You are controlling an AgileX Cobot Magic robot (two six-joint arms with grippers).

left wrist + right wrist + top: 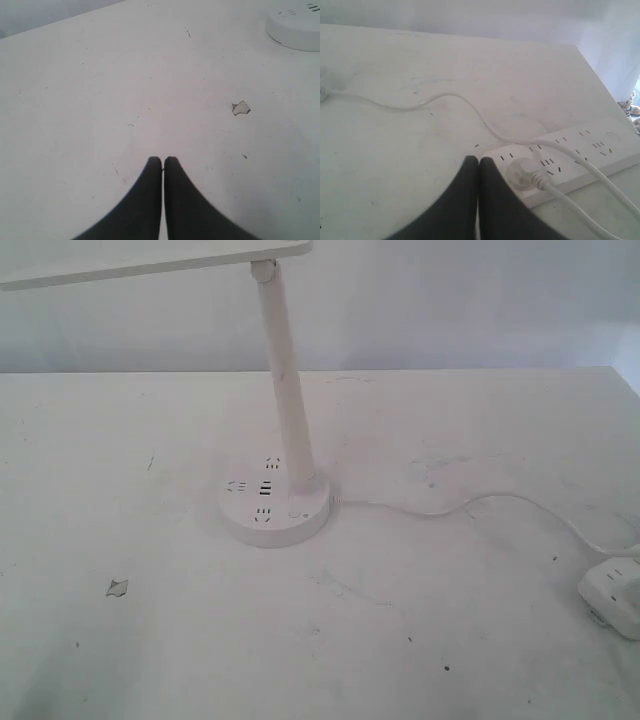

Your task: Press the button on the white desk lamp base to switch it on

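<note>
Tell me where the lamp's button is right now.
In the exterior view, the button sits on the lamp base near the middle of the table, just in front of the stem, toward the cord side.

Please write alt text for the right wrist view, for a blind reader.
The right hand, shut, hangs over a white table. Beside it lies a white power strip with a plug in it; a thin cord runs across the table.

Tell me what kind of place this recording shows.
Probably a lab test bench: a scuffed white table against a plain wall, with a desk lamp and a power strip.
</note>
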